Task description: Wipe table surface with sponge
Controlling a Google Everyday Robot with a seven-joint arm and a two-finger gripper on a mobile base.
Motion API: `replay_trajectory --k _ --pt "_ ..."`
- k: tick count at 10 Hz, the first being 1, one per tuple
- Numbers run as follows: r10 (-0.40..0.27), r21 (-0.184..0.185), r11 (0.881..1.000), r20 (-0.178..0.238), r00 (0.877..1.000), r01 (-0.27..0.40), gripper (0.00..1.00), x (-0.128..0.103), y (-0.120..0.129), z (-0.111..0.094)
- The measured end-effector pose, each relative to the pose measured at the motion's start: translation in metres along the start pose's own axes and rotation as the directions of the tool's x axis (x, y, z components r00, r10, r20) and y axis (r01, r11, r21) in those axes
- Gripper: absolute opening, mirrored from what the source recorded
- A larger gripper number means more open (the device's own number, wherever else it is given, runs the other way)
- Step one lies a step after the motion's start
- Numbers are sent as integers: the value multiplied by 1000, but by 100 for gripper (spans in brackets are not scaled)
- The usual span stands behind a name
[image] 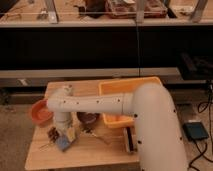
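Observation:
The sponge (66,142), blue with a yellow side, lies flat on the wooden table (100,152) near its front left. My gripper (64,134) points straight down onto it at the end of the white arm (95,104), which reaches in from the right. The gripper is shut on the sponge and presses it to the table top. The arm's wrist hides most of the fingers.
An orange bowl (39,112) stands at the table's left edge. A dark bowl (89,119) and a large yellow bin (131,94) are to the right. A small brown heap (52,133) lies beside the sponge. A striped object (128,140) sits at the front right.

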Motion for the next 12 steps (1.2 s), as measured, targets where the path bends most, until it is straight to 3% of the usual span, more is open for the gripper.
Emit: replay_trajectory --k 3,7,9,12 --pt "-65 3 998 19 998 65 0 -30 -4 7" --pt "-101 -24 994 34 994 102 0 -69 45 19" --pt "-99 -36 994 32 995 100 0 -73 73 18" --pt "-47 -49 998 22 999 48 0 -57 109 15"
